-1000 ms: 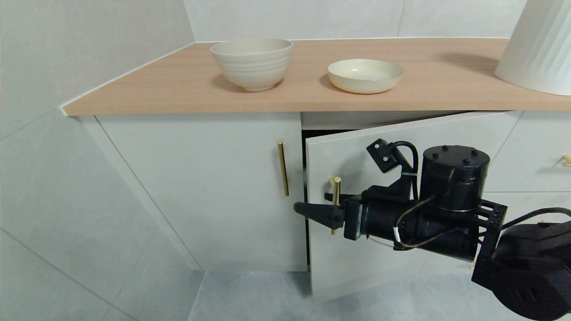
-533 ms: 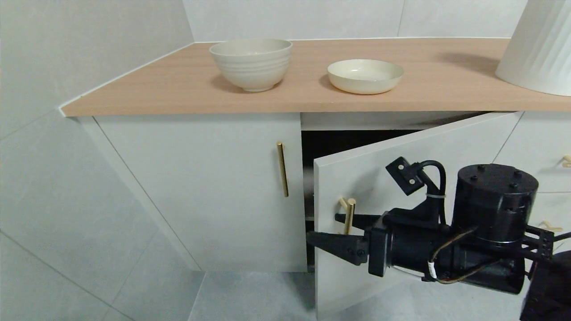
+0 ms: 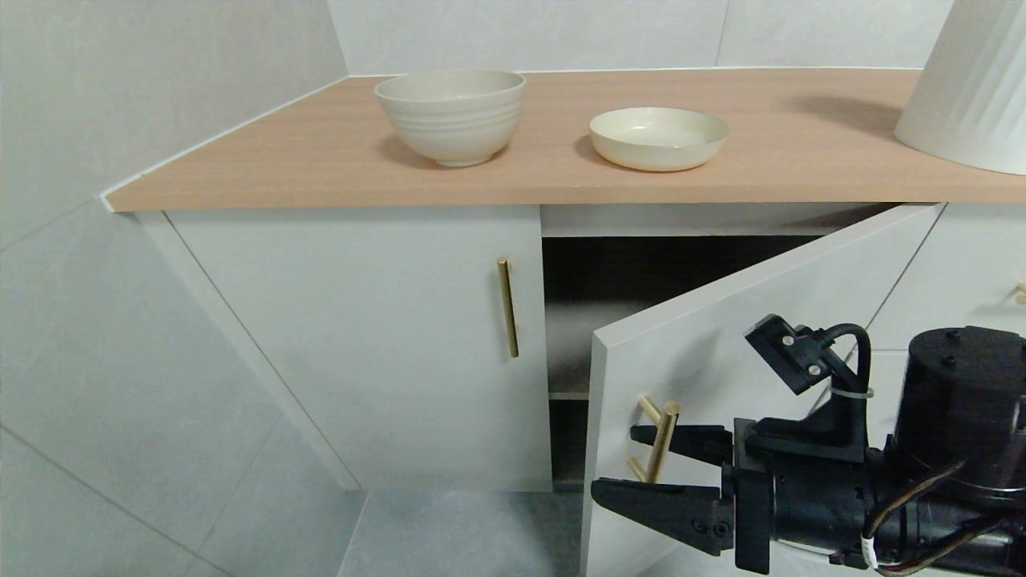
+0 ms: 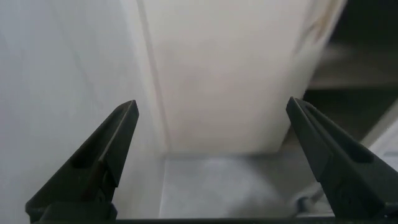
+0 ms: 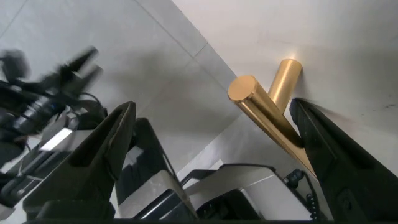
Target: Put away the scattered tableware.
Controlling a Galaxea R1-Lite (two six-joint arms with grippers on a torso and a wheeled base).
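- The left gripper (image 4: 212,104) has its jaws spread wide with nothing between them. It faces a white cabinet panel (image 4: 224,74) where that panel meets the grey floor (image 4: 230,186).
- A tiled wall (image 3: 160,120) closes the left side and meets the left end of the countertop (image 3: 321,164).
- The deep bowl (image 3: 450,112) stands upright near the counter's left end, set back from the front edge. Bare wood lies all around it.
- Below it, the closed door (image 3: 361,344) sits flush, and its bar handle (image 3: 506,307) runs upright along its right edge.
- The shallow dish (image 3: 659,138) rests upright to the right of the bowl and apart from it. It is about as far back from the front edge as the bowl.
- Under the dish, the cabinet opening (image 3: 609,272) is dark, and a pale shelf (image 3: 571,353) shows inside. It is wide at the top and narrows downward between the closed door's edge and the free edge of the open door (image 3: 721,344).
- The open door stands angled outward, hinged at its right.
- The door handle (image 3: 659,439) sits near the door's free edge, between the spread jaws of the right gripper (image 3: 616,462).
- In the right wrist view, one of its fingers (image 5: 336,168) lies against the brass bar (image 5: 267,118), and the other stands well clear.
- A ribbed white vessel (image 3: 970,88) stands at the counter's far right, well apart from the dish.
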